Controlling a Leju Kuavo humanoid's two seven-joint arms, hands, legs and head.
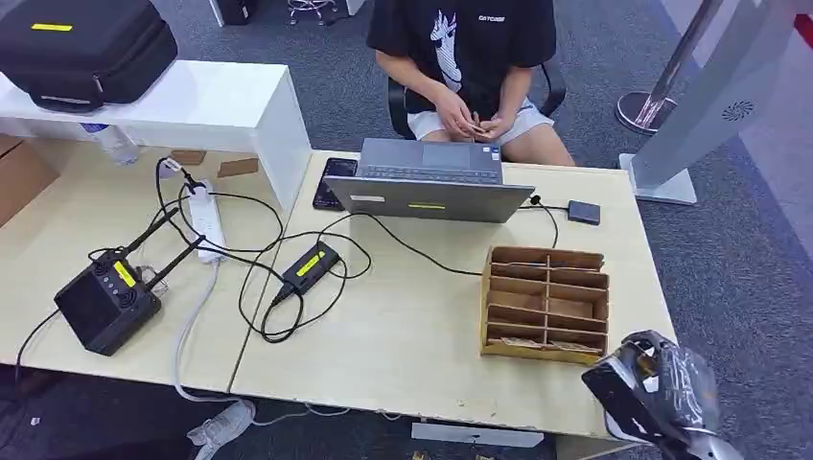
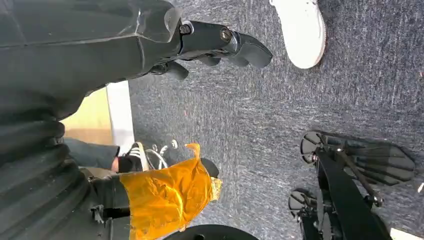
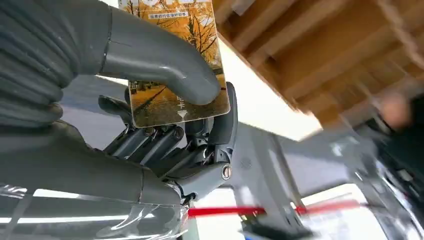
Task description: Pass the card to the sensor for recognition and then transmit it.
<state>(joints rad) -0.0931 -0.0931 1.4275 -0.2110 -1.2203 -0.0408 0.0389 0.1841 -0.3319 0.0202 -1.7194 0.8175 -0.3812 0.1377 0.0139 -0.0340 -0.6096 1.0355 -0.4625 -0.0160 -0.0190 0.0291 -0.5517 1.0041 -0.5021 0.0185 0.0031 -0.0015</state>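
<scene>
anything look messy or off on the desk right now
Mainly the black cables: they sprawl in loose tangled loops across the table between the power strip and the laptop. Nothing looks spilled or broken.

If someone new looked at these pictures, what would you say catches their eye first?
Probably the card printed with yellow autumn trees, pinched between the thumb and fingers of the right hand. Next, the tangle of black cables on the pale table, beside the wooden compartment box and the grey laptop. Behind the laptop sits a person in a black shirt.
</scene>
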